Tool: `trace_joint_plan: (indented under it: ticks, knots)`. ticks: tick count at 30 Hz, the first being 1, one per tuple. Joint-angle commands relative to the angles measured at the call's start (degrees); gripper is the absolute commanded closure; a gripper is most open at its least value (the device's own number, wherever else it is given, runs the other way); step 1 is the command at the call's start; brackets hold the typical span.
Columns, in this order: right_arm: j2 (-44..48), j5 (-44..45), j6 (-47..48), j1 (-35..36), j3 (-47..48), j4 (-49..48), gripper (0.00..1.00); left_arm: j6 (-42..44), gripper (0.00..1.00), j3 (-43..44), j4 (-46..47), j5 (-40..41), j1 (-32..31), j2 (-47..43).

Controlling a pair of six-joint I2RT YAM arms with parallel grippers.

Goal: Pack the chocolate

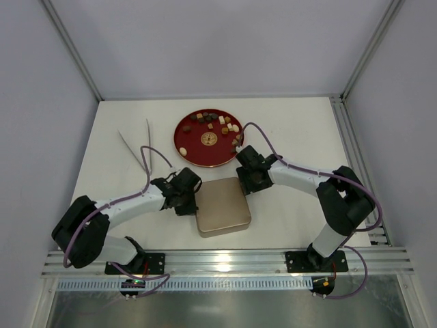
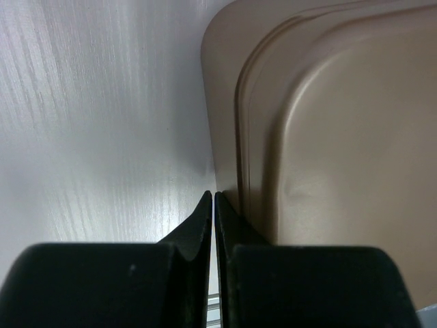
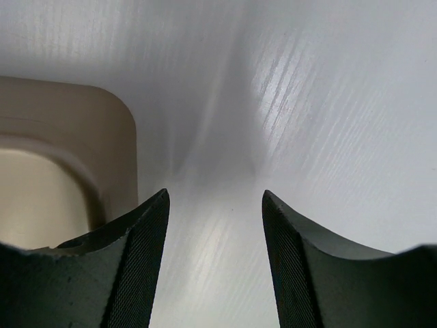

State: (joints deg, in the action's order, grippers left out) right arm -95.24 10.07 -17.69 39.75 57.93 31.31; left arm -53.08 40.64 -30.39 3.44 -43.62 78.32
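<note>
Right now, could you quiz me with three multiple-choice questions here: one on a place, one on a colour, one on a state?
1. Where are the chocolates? A. on the plate B. on the bare table C. in a bowl
2. What colour is the box? A. blue B. tan C. green
3. The right gripper is: A. open B. shut C. holding a chocolate

Answers: 1 A, they lie on the red plate. 2 B, it shows tan. 3 A, its jaws stand wide apart.
</note>
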Motion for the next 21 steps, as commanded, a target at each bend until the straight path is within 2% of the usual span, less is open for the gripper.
trace_joint_plan:
  ticks: [1,9,21]
  knots:
    - [0.6,-0.7,-3.2,2.5,1.0,-2.0,0.4,1.0,1.0,3.1,10.4,-6.8,0.8,-0.9]
    - [0.9,-0.5,-3.5,1.7,1.2,-2.4,0.37,2.5,1.0,1.5,8.7,-9.2,4.1,-5.6]
    - [2.2,0.0,-3.5,0.3,0.5,-1.8,0.37,0.2,1.0,-3.4,8.5,-14.1,4.5,-10.1]
